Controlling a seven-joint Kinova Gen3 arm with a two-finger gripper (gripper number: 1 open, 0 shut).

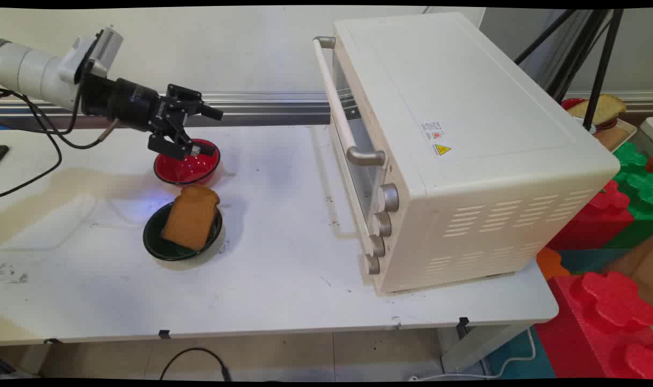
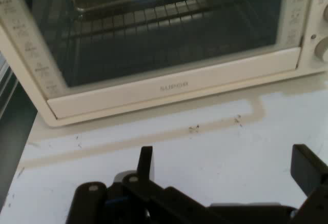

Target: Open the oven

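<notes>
Black claw [image 1: 200, 131] held level above the bench [image 1: 283, 279], pointing right, fingers spread apart, gripping nothing. Just below and behind it, a red bowl [image 1: 187, 167], partly hidden by the lower finger. Nearer the front, just beside the red bowl, a dark green bowl [image 1: 168, 248] carrying a slice of brown toast [image 1: 191, 216] leaning upright. Well apart to the right, a cream toaster oven [image 1: 455, 145], door shut, handle and four knobs facing left.

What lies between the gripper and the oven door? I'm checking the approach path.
Nothing visible does. The gripper, open, hangs above the red bowl, facing the oven; only bare table lies between. The toast sits nearer the camera, aside.
</notes>
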